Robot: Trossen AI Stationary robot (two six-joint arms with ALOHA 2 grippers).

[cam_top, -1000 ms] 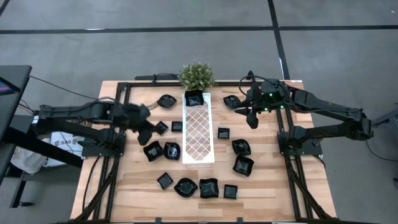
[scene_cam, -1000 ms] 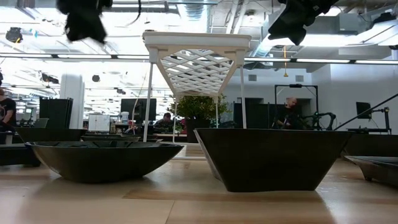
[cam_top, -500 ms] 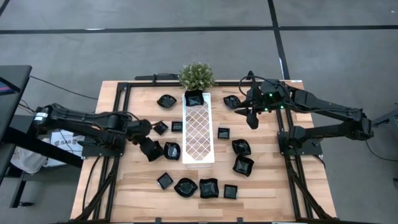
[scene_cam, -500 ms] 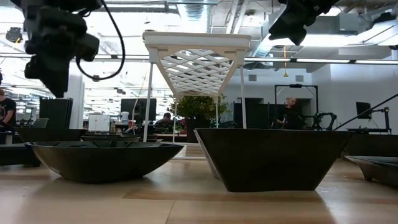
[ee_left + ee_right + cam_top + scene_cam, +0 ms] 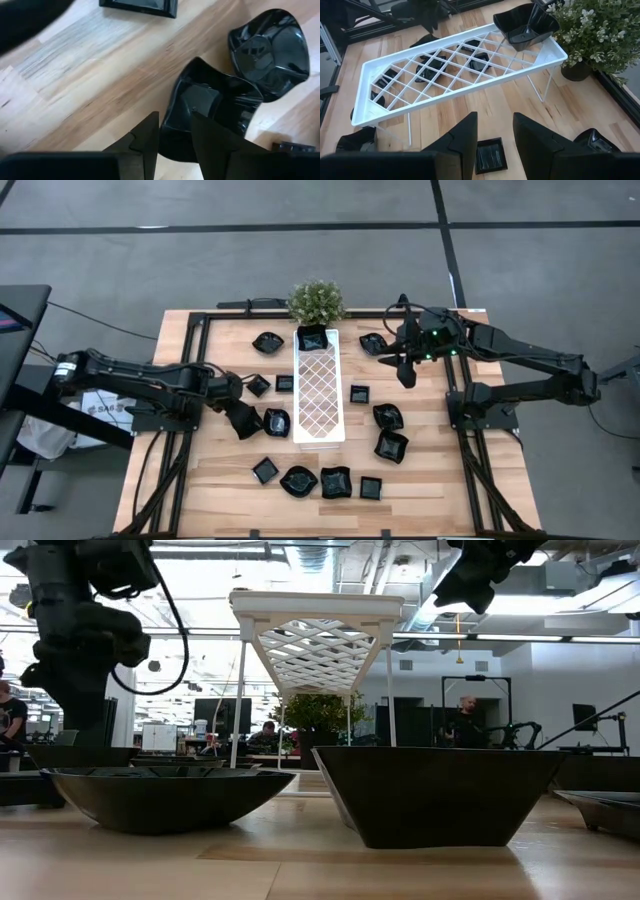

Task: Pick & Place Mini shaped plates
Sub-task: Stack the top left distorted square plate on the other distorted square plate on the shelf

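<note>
Since a second ago your left gripper [image 5: 174, 132] has dropped towards the surface [image 5: 220, 470], fingers spread above the rim of a wavy-edged plate [image 5: 212, 107] lying left of the white tray [image 5: 320, 385], not yet clamped. You have one plate [image 5: 525, 22] already on the tray's far end. Your right gripper [image 5: 495, 135] hovers released beside the tray.

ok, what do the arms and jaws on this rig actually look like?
Both arms are dark, near-black jointed links. The left gripper and right gripper each end in two flat, angular black jaws. A black cable loops off the left arm in the low view. Small green lights glow on the right arm's wrist housing. No markings are legible.
</note>
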